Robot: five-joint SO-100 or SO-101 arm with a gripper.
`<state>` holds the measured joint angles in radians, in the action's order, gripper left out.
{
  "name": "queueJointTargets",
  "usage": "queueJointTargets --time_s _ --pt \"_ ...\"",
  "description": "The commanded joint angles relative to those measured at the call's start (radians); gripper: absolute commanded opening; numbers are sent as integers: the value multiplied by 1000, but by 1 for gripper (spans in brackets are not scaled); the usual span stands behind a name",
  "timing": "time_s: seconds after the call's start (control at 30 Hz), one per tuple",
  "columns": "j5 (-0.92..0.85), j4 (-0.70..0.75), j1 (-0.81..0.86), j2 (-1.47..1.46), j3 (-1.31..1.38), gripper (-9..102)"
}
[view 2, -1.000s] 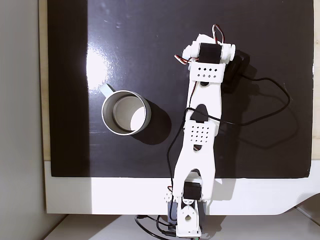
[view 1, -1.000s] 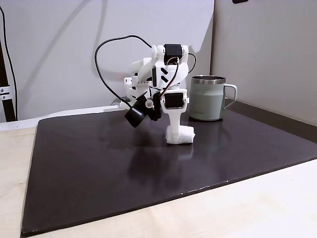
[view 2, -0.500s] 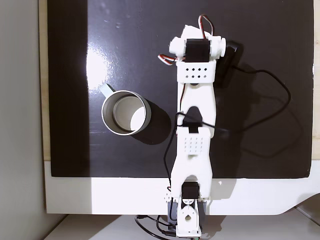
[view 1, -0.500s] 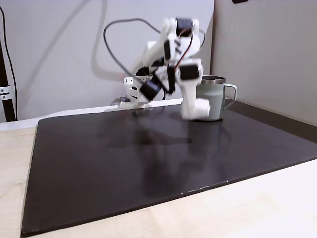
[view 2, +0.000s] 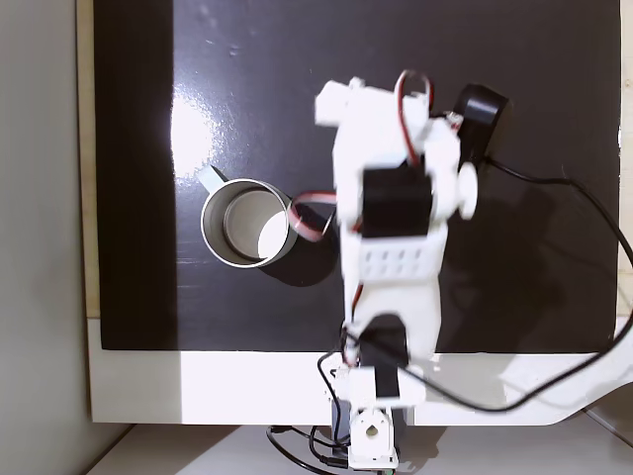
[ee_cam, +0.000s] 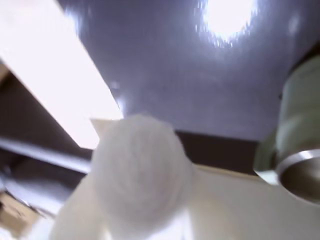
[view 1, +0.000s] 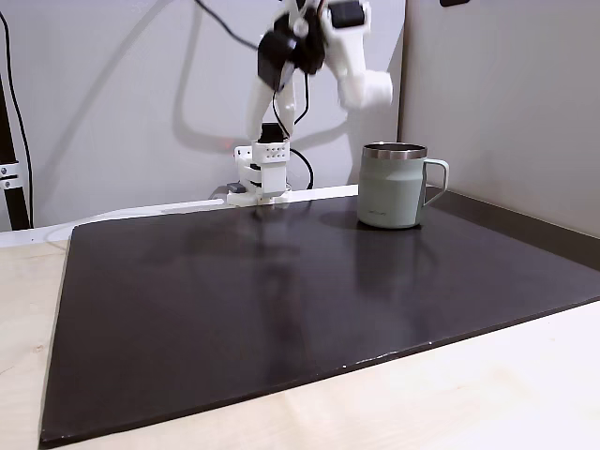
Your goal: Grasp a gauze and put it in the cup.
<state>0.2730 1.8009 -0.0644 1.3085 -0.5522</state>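
- Gauze [ee_cam: 140, 175], a soft white roll, sits clamped in the gripper [ee_cam: 137, 210], which is closed on it; in the wrist view the roll's round end faces the camera, blurred.
- In a fixed view from the side, the gauze [view 1: 373, 89] is high in the air, well above the desk, at the tip of the raised white arm [view 1: 309, 47].
- From that side view the roll hangs above and slightly left of the cup [view 1: 394, 186], well clear of its rim.
- Pale sage-green with a shiny steel rim, the cup stands upright on the dark mat [view 1: 281, 309], its handle pointing right in this view.
- In a fixed view from above, the cup [view 2: 247, 224] is open and shows a pale inside; its handle points to the upper left.
- From above, the arm [view 2: 396, 228] stands just right of the cup, reaching up the picture from its base [view 2: 371, 435] at the lower edge.
- The wrist view shows the cup [ee_cam: 295, 150] at the right edge, its steel rim catching light.
- Beneath the mat lies a light wooden desk [view 1: 422, 403].
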Motion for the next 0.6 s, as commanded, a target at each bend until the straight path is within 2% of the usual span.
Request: queueJointTargets --time_s 0.0,0.23,0.57 --pt "-46 5 -51 126 -60 0" --pt "-156 6 -213 229 -276 0" --pt "-178 6 -426 225 -443 0"
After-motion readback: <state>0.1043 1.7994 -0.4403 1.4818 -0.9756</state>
